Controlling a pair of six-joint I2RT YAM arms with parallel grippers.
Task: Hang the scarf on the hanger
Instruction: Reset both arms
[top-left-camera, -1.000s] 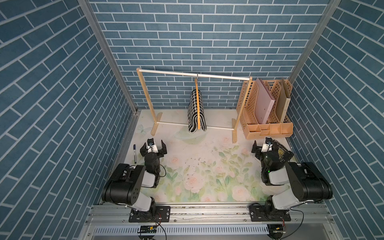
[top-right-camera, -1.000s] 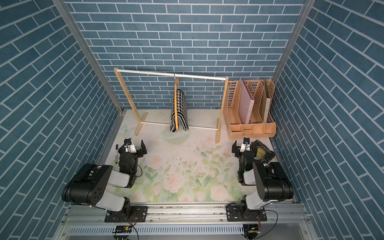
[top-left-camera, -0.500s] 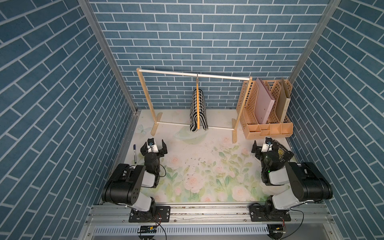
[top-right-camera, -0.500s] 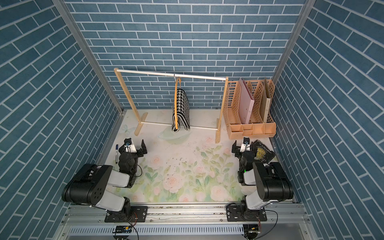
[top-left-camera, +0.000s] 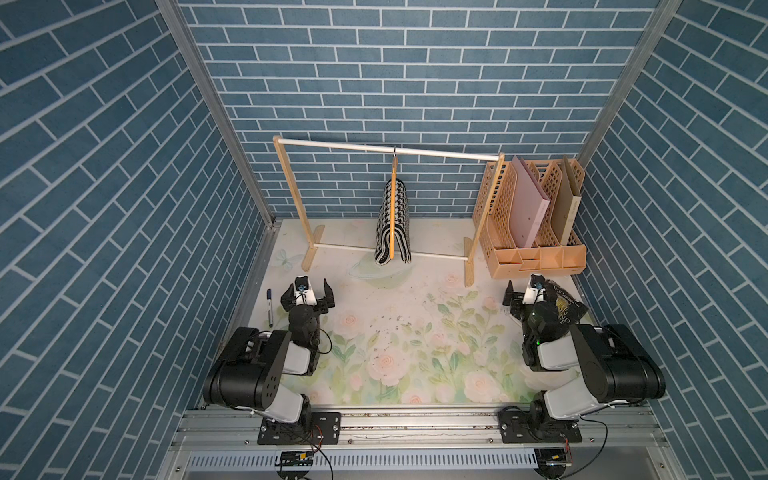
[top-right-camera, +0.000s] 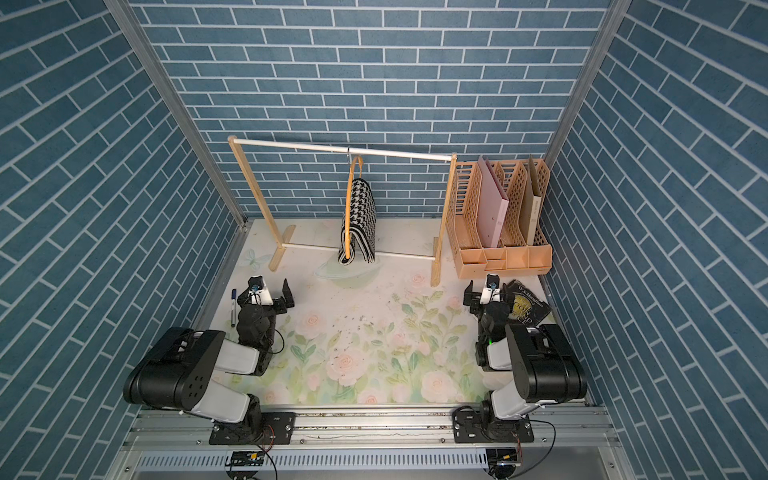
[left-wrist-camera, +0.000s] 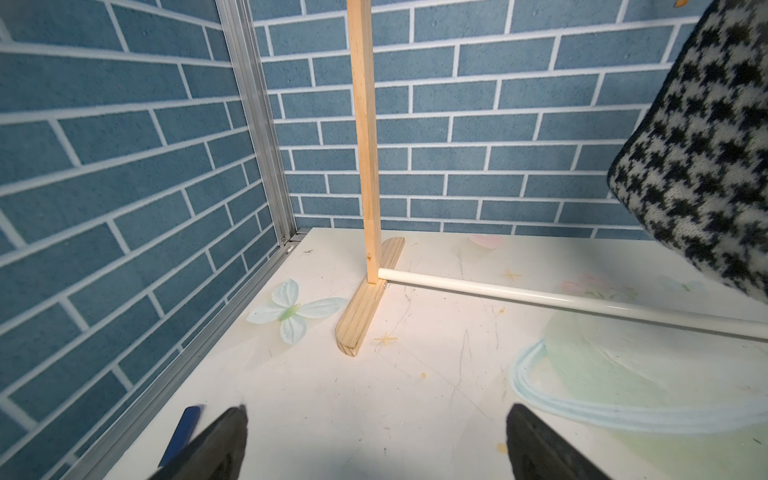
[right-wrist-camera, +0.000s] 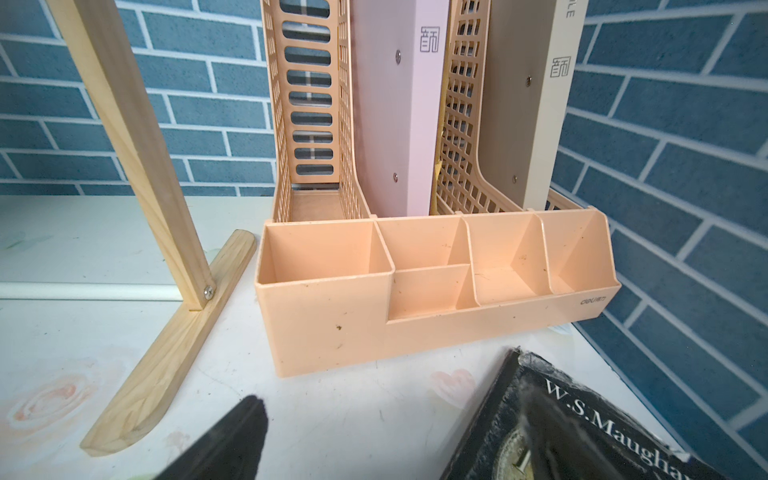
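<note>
A: Where is the scarf (top-left-camera: 392, 220)?

B: It is draped over the hanger (top-left-camera: 392, 208), both ends hanging down, one on each side. The hanger's hook sits on the top rail of the wooden rack (top-left-camera: 291, 187), near mid-rail. The lower edge of the scarf hangs level with the rack's bottom rod in both top views; I cannot tell whether it touches the desk (top-left-camera: 395, 332).

A: Left gripper (top-left-camera: 308, 286)?

B: Jaws spread wide, nothing between them. It sits low over the desk, well apart from the scarf. In the left wrist view the two fingers (left-wrist-camera: 224, 440) frame bare desk, with the rack's foot ahead and the scarf (left-wrist-camera: 702, 166) hanging off to one side. A blue pen (top-left-camera: 269, 305) lies just beside this gripper, by the wall.

A: Right gripper (top-left-camera: 532, 291)?

B: Also fully spread and holding nothing. It faces the peach file organiser (top-left-camera: 536, 257), which holds a pink folder and a beige one. A black book (right-wrist-camera: 582, 428) lies on the desk beside it. One finger shows in front of the book's cover, but contact cannot be told.
</note>
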